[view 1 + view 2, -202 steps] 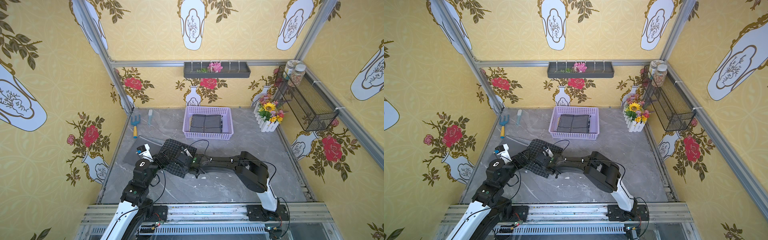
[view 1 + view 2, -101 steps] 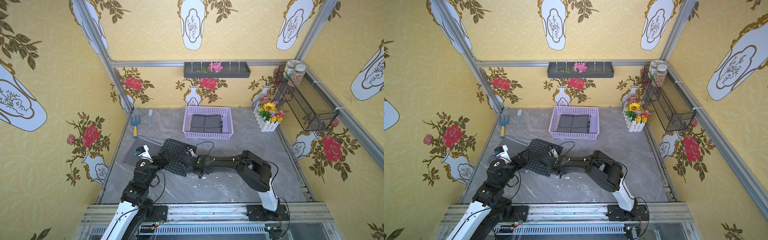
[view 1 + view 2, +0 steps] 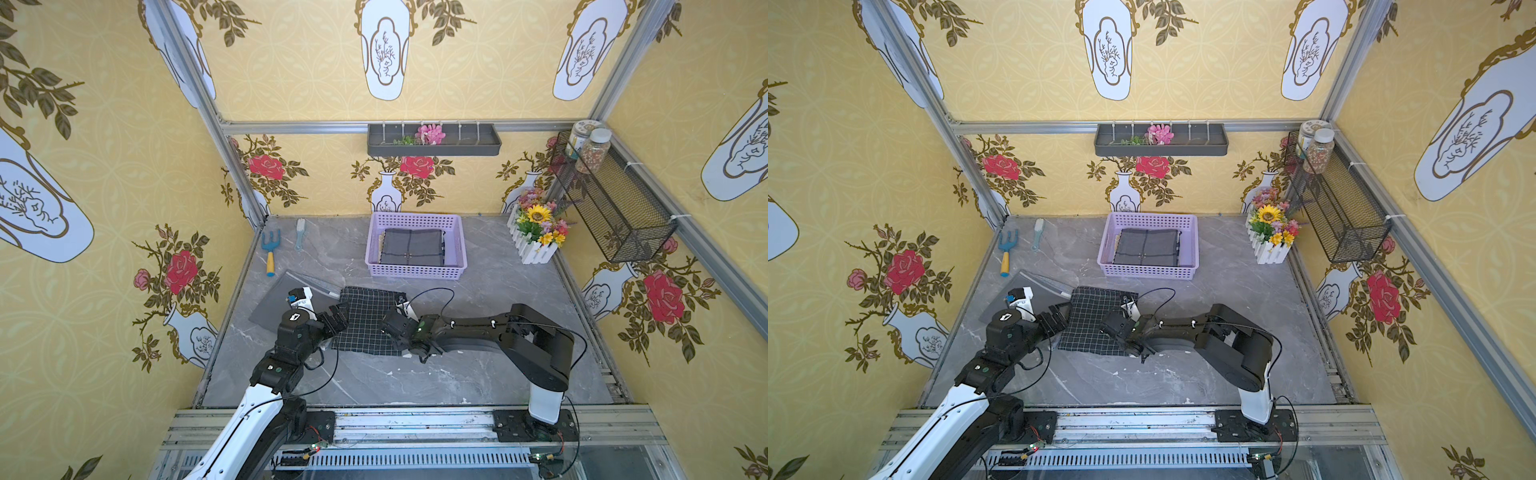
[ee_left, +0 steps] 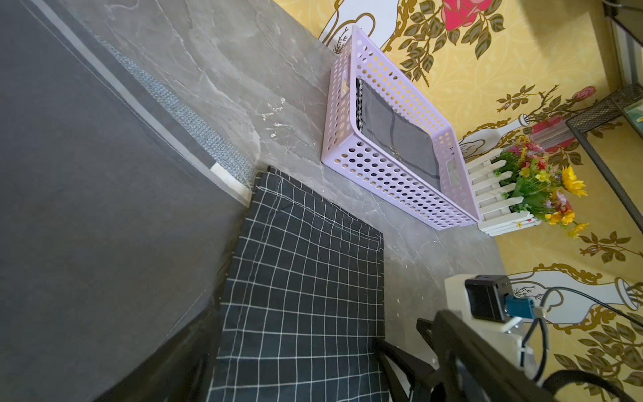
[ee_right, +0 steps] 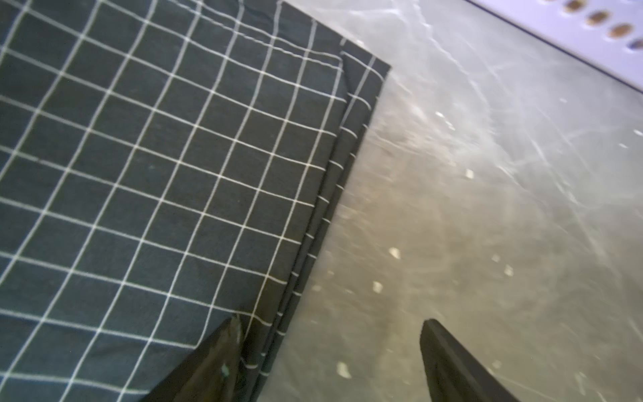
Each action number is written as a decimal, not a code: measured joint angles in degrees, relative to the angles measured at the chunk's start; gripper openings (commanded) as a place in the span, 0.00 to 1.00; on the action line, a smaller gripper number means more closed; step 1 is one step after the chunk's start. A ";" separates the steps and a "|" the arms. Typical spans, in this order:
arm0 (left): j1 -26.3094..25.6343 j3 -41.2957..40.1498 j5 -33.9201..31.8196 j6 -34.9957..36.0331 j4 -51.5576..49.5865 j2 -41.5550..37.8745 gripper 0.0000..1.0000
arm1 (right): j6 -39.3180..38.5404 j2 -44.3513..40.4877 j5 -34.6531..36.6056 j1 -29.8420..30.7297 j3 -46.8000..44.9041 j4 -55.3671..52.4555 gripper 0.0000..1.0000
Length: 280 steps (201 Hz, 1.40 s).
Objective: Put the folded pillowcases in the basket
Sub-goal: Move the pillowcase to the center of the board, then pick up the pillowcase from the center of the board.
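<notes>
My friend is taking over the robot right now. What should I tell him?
Left gripper: open, at the left edge of the folded black white-checked pillowcase.
Right gripper: open, jaws straddling its right edge.
Pillowcase: flat on the grey table before the lavender perforated plastic basket, which holds a folded grey cloth.
Done: grippers placed.
To do: grip, lift, lay it in basket.

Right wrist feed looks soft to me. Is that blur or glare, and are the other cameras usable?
Right wrist view: smeared, the checked pillowcase grid soft, a bright sheen washing out the table. Left wrist view: sharp, basket holes crisp. Both top views: sharp and evenly lit.
</notes>
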 measured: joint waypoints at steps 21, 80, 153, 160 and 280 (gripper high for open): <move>-0.02 0.00 1.09 -0.02 0.72 0.76 1.00 | 0.68 -2.73 0.33 -0.63 -3.52 0.24 0.84; -3.45 -0.02 2.36 -0.28 3.26 4.61 1.00 | 3.04 -10.64 1.22 -1.36 -11.41 -4.11 0.84; -11.28 -0.92 -0.42 -2.23 8.50 11.15 1.00 | 5.07 -23.37 -0.55 -2.10 -17.59 -13.60 0.84; -11.72 -0.94 -0.44 -2.36 8.94 11.76 1.00 | 5.03 -24.50 -1.16 -2.84 -17.73 -13.53 0.84; -16.79 -4.37 -2.58 -5.70 15.37 15.43 1.00 | -6.23 -25.22 -32.46 -28.00 -16.81 0.35 0.58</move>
